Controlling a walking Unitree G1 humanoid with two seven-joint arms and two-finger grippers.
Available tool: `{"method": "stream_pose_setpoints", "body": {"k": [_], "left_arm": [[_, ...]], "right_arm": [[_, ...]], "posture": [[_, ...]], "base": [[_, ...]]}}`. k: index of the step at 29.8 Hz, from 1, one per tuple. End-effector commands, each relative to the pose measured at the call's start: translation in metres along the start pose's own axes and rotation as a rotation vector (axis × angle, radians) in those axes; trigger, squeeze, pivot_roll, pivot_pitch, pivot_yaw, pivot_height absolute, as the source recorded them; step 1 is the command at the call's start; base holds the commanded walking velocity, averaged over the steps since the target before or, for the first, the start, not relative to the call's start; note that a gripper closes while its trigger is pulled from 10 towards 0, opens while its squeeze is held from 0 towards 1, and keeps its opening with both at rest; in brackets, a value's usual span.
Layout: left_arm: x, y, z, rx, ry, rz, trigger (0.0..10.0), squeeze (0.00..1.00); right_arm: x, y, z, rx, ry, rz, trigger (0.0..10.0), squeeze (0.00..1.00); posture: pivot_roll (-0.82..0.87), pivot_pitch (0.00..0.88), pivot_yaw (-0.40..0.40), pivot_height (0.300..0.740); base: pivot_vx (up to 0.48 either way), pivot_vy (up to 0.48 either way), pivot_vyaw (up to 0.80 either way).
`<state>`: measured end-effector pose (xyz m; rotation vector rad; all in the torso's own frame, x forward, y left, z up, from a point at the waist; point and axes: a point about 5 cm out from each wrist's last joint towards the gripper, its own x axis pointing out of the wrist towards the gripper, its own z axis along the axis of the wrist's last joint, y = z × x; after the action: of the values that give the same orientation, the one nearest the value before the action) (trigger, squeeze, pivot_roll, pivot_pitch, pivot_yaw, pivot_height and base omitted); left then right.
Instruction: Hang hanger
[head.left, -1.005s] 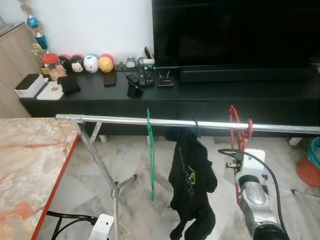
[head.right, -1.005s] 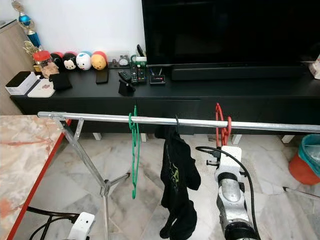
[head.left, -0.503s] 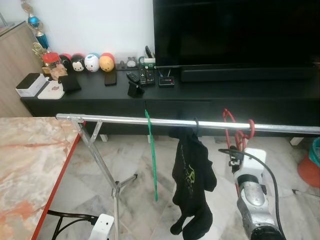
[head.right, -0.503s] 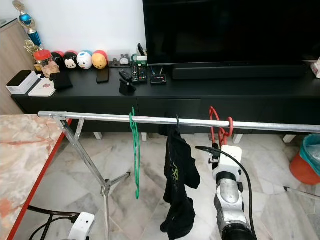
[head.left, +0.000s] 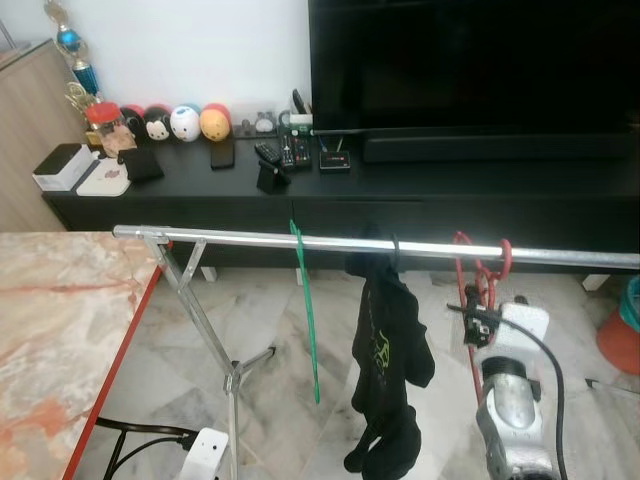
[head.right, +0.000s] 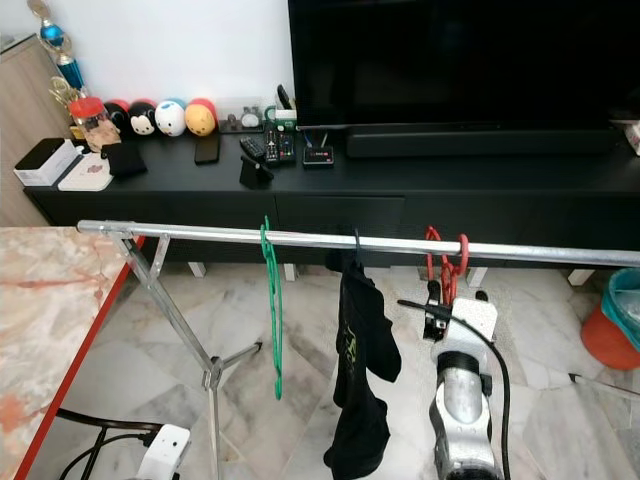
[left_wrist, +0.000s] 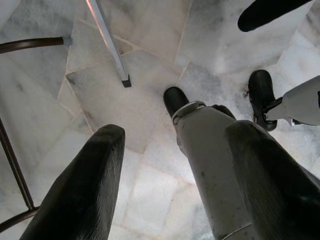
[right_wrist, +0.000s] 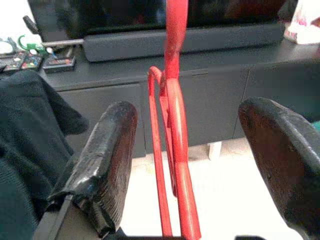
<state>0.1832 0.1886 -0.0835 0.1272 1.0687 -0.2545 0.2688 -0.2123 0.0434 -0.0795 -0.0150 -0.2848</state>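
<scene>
Glossy red plastic hanger (right_wrist: 175, 150) sits between the right gripper's (right_wrist: 192, 165) spread matt black fingers (right_wrist: 107, 155), whose padding looks rough and creased. Above the gripper runs the rail (head.left: 330, 243), bare shiny metal. Just beside the gripper hangs a black garment (head.left: 388, 370), soft matt cloth. Farther along, a green hanger (head.left: 308, 310), smooth plastic. Under the left gripper (left_wrist: 175, 185), polished marble floor (left_wrist: 150, 40), pale and faintly glossy. Beyond, a cabinet (head.right: 330, 200), smooth satin black.

Rail (head.left: 250, 241) w/ red hanger (head.left: 482, 275), green hanger (head.left: 305, 300), garment (head.left: 388, 370)
</scene>
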Motion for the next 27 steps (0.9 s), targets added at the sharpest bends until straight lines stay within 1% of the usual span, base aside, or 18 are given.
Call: {"method": "stream_pose_setpoints", "body": {"k": [1, 3, 4, 5, 6, 7, 9, 11, 16, 17, 20, 21, 22, 23, 24, 25, 26, 27], "left_arm": [[-0.001, 0.003, -0.005, 0.008, 0.021, 0.007, 10.0, 0.00], [-0.001, 0.003, -0.005, 0.009, 0.021, 0.007, 10.0, 0.00], [-0.001, 0.003, -0.004, 0.012, 0.021, 0.006, 10.0, 0.00], [-0.001, 0.003, -0.004, 0.012, 0.021, 0.006, 10.0, 0.00], [-0.001, 0.003, -0.004, 0.013, 0.020, 0.006, 10.0, 0.00], [-0.001, 0.003, -0.004, 0.010, 0.019, 0.006, 10.0, 0.00], [-0.001, 0.003, -0.004, 0.008, 0.016, 0.007, 10.0, 0.00], [-0.001, 0.004, -0.004, 0.011, 0.017, 0.008, 10.0, 0.00], [-0.001, 0.004, -0.004, 0.015, 0.019, 0.010, 10.0, 0.00], [-0.001, 0.004, -0.004, 0.017, 0.018, 0.011, 10.0, 0.00], [-0.001, 0.004, -0.004, 0.017, 0.017, 0.010, 10.0, 0.00], [-0.001, 0.004, -0.004, 0.016, 0.016, 0.010, 10.0, 0.00], [-0.001, 0.004, -0.004, 0.016, 0.016, 0.010, 10.0, 0.00], [-0.001, 0.004, -0.004, 0.017, 0.016, 0.009, 10.0, 0.00], [-0.001, 0.003, -0.004, 0.018, 0.015, 0.007, 10.0, 0.00], [-0.001, 0.003, -0.004, 0.018, 0.015, 0.007, 10.0, 0.00], [-0.001, 0.003, -0.003, 0.017, 0.015, 0.008, 10.0, 0.00], [-0.001, 0.004, -0.003, 0.015, 0.014, 0.009, 10.0, 0.00]], "right_arm": [[-0.003, 0.002, 0.003, -0.009, -0.026, 0.000, 10.0, 1.00], [-0.009, 0.000, -0.001, -0.031, -0.018, -0.018, 10.0, 1.00], [-0.016, -0.003, -0.006, -0.049, -0.011, -0.028, 10.0, 1.00], [-0.016, -0.003, -0.006, -0.049, -0.011, -0.028, 10.0, 1.00], [-0.019, -0.004, -0.007, -0.055, -0.010, -0.032, 10.0, 0.06], [-0.022, -0.005, -0.007, -0.054, -0.017, -0.036, 10.0, 0.00], [-0.030, -0.008, -0.004, -0.076, -0.050, -0.059, 10.0, 0.00], [-0.040, -0.018, 0.002, -0.106, -0.093, -0.131, 10.0, 0.00], [-0.050, -0.025, 0.004, -0.132, -0.099, -0.175, 10.0, 0.00], [-0.060, -0.038, 0.002, -0.185, -0.081, -0.271, 10.0, 0.00], [-0.076, -0.062, -0.013, -0.170, 0.025, -0.485, 10.0, 0.00], [-0.086, -0.077, -0.027, -0.140, 0.125, -0.605, 10.0, 0.00], [-0.086, -0.077, -0.027, -0.140, 0.125, -0.605, 10.0, 0.00], [-0.095, -0.086, -0.048, -0.096, 0.254, -0.657, 10.0, 0.00], [-0.099, -0.088, -0.061, -0.062, 0.337, -0.652, 10.0, 0.00], [-0.099, -0.088, -0.061, -0.062, 0.337, -0.652, 10.0, 0.00], [-0.103, -0.089, -0.068, -0.067, 0.375, -0.652, 10.0, 0.00], [-0.104, -0.090, -0.072, -0.085, 0.385, -0.655, 10.0, 0.00]], "posture": [[-0.08, 0.000, 0.057, 0.740], [-0.09, 0.000, 0.057, 0.740], [-0.08, 0.000, 0.056, 0.740], [-0.08, 0.000, 0.056, 0.740], [-0.08, 0.000, 0.056, 0.740], [-0.08, 0.000, 0.055, 0.740], [-0.08, 0.000, 0.054, 0.740], [-0.08, 0.000, 0.053, 0.740], [-0.08, 0.000, 0.055, 0.740], [-0.08, 0.000, 0.054, 0.740], [-0.08, 0.000, 0.052, 0.740], [-0.08, 0.000, 0.052, 0.740], [-0.08, 0.000, 0.052, 0.740], [-0.08, 0.000, 0.054, 0.740], [-0.08, 0.000, 0.053, 0.740], [-0.08, 0.000, 0.053, 0.740], [-0.08, 0.000, 0.054, 0.740], [-0.08, 0.000, 0.055, 0.740]], "base": [[0.000, 0.000, 0.00], [0.000, 0.000, 0.00], [0.000, 0.000, 0.00], [0.000, 0.000, 0.00], [0.000, 0.000, 0.00], [0.000, 0.000, 0.00], [0.000, 0.000, 0.00], [0.000, 0.000, 0.00], [0.000, 0.000, 0.00], [0.000, 0.000, 0.00], [0.000, 0.000, 0.00], [0.000, 0.000, 0.00], [0.000, 0.000, 0.00], [0.000, 0.000, 0.00], [0.000, 0.000, 0.00], [0.000, 0.000, 0.00], [0.000, 0.000, 0.00], [0.000, 0.000, 0.00]]}}
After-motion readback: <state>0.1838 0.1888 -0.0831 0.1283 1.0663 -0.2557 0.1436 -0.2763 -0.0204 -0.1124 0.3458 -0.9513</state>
